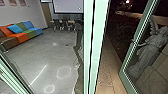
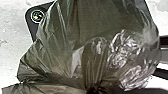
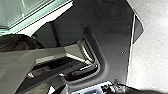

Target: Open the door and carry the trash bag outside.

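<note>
The dark, see-through trash bag (image 2: 82, 22) looms large in the left wrist view, its film drawn together at a knotted neck. My left gripper (image 2: 94, 90) is shut on that gathered neck. In the head view, a glass door with a pale green frame (image 1: 123, 72) stands at the right, and a gap between it and the green post (image 1: 96, 50) opens onto a paved strip outside. Dark crinkled film (image 3: 18, 42) shows in the right wrist view beside the green frame; whether it is the same bag I cannot tell.
A pale statue (image 1: 150, 47) stands behind the door's glass. Outside, a walkway (image 1: 107, 72) runs beside a dark planted bed (image 1: 117, 32). Left of the post are a grey floor (image 1: 50, 60), a colourful sofa (image 1: 21, 35), chairs (image 1: 65, 25) and a screen (image 1: 68, 6).
</note>
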Controlling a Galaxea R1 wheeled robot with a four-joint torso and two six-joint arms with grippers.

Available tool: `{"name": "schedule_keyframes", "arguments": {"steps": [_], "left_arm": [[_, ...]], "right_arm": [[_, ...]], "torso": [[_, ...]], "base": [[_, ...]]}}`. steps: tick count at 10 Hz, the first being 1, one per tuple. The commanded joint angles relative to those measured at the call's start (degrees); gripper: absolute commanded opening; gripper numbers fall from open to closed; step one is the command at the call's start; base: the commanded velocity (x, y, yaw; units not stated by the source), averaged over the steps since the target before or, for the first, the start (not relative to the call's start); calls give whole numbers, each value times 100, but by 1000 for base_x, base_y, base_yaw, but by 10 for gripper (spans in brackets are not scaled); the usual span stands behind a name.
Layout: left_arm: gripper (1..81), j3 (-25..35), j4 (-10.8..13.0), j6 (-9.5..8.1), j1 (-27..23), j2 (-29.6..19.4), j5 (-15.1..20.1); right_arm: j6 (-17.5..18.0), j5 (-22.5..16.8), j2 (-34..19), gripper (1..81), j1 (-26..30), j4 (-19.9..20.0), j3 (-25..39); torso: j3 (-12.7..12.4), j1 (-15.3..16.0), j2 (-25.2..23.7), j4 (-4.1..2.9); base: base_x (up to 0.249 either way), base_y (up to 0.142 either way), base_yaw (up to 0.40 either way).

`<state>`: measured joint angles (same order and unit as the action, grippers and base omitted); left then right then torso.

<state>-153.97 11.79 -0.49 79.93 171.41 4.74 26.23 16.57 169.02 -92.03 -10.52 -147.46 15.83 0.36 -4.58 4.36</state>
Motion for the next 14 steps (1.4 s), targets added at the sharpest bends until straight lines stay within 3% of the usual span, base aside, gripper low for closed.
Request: {"name": "schedule_keyframes", "arguments": {"steps": [1,7,14], "left_arm": [[10,7,-45,5,-184,-10,352],[10,7,-54,5,-184,-10,352],[10,7,-54,-13,-184,-1,352]], "right_arm": [[-13,-259,-42,811,83,-82,25],[-13,-259,-33,811,83,-91,8],[-31,-268,20,811,83,-152,-1]], "torso": [[0,2,0,0],[0,0,-2,0],[0,0,-2,0]], "base": [[0,0,-228],[0,0,-210],[-45,0,-13]]}}
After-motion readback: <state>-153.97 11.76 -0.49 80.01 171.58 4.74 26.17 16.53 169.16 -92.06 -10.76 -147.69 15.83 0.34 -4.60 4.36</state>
